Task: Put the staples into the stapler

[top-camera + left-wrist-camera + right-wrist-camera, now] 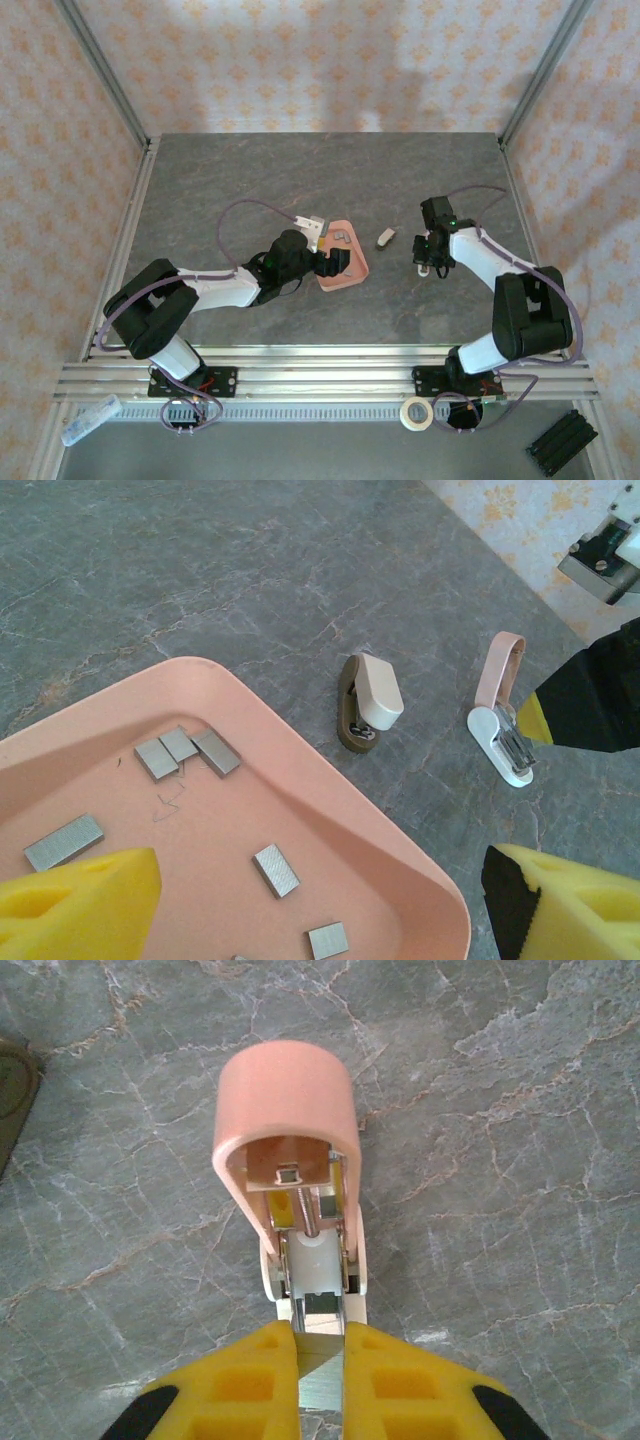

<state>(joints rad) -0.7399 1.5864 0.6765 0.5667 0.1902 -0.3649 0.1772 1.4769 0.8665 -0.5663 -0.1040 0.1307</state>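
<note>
The right fingers [240,1385] are clenched on a small strip of staples at the metal channel of the stapler [290,1110], which is open, well to the right of the tray [330,810]; they hide its lower end, and I cannot tell if it touches the tabletop [520,1160]. The left fingers [90,900] are spread wide and empty over the tray's corner, where the other staples [190,748] lie loose. A cream stubby piece [368,695] lies between tray and stapler, with free tabletop around it.

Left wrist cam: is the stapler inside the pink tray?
No: the stapler stands on the grey table, apart from the tray rim.
</note>
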